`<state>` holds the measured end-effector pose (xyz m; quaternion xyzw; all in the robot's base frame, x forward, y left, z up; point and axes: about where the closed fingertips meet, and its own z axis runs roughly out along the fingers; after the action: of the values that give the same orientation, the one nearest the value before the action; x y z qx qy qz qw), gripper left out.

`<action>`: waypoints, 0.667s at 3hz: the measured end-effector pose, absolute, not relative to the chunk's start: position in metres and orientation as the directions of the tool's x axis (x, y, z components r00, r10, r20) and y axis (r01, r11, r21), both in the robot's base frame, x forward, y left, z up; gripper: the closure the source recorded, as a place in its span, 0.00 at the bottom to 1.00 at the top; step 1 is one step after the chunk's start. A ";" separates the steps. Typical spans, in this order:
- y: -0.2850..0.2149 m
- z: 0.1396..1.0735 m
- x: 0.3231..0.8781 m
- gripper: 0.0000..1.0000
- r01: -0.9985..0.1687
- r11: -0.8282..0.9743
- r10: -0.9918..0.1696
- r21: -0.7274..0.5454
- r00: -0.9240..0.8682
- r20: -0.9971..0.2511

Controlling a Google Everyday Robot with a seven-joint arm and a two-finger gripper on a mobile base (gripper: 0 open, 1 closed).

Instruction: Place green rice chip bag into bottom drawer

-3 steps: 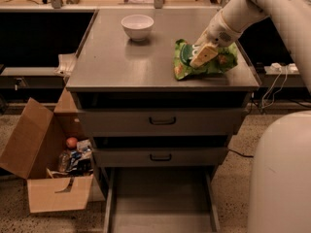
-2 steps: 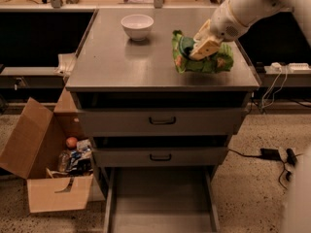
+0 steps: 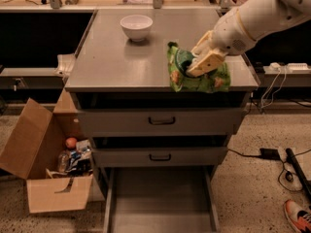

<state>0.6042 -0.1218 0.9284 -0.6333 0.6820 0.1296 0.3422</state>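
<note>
green rice chip bag (image 3: 206, 81), clamped in claw (image 3: 193, 69), over cabinet top (image 3: 112, 62) edge

No readable text, even on green rice chip bag (image 3: 210, 81) in hand (image 3: 197, 68) over cabinet (image 3: 112, 57)

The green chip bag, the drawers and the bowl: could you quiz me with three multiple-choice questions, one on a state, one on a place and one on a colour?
1. The bottom drawer is:
A. shut
B. pulled open
C. taken out

2. The green rice chip bag is:
A. in the bottom drawer
B. at the front edge of the cabinet top, in the end effector
C. hidden from view

3. The bowl is:
A. white
B. red
C. blue

Answers:
1 B: its flat floor shows, stretching forward below the two handled drawers.
2 B: the end effector is shut on the bag right at the top's front edge.
3 A: it stands plain white at the back of the top.
</note>
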 end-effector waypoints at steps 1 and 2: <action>-0.121 0.927 0.606 1.00 -0.953 0.163 -0.776 -0.256 0.036 -0.629; -0.129 0.880 0.590 1.00 -0.970 0.156 -0.798 -0.188 -0.012 -0.602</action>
<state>0.5895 -0.1294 0.8802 -0.6342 0.6970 0.1412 0.3034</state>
